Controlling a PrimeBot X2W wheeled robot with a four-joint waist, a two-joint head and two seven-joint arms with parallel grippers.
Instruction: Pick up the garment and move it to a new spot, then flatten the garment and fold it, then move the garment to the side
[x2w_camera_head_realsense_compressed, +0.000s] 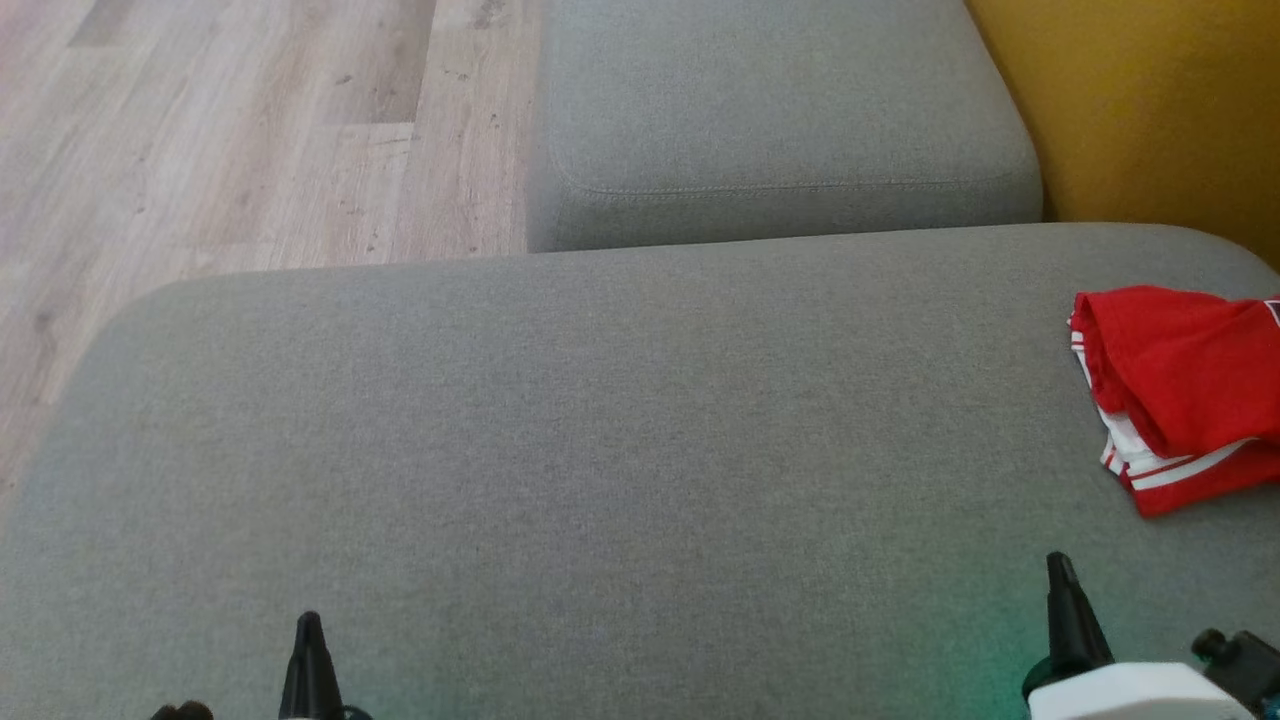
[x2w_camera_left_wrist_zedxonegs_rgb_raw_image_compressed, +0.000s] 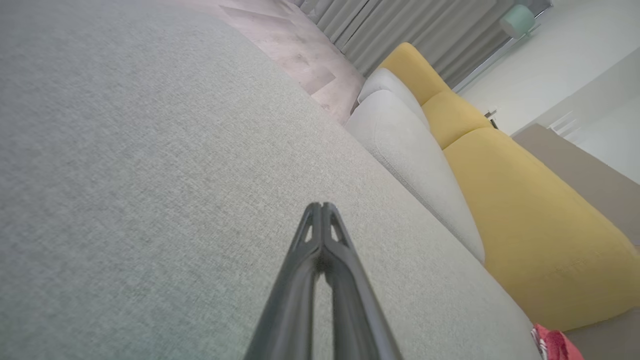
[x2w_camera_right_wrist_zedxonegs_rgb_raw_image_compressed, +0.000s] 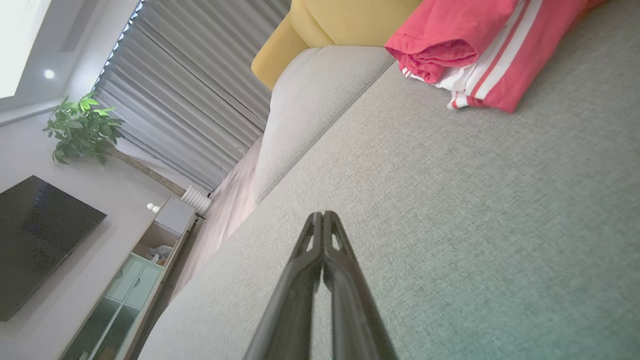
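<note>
Red with white stripes, the one garment lay bunched in folds at the far right of the near grey seat cushion, seemingly put aside there; the left gripper and right gripper, two in all, were closed and empty, probably parked; two grey cushions showed.

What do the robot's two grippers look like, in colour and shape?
The left gripper and the right gripper look alike: each has two long, slim jaws of dark grey or black, tapering to a narrow tip, with small triangular openings near the end. In the head view, a white casing sits behind the right one, with a black knobbed part beside it.
</note>
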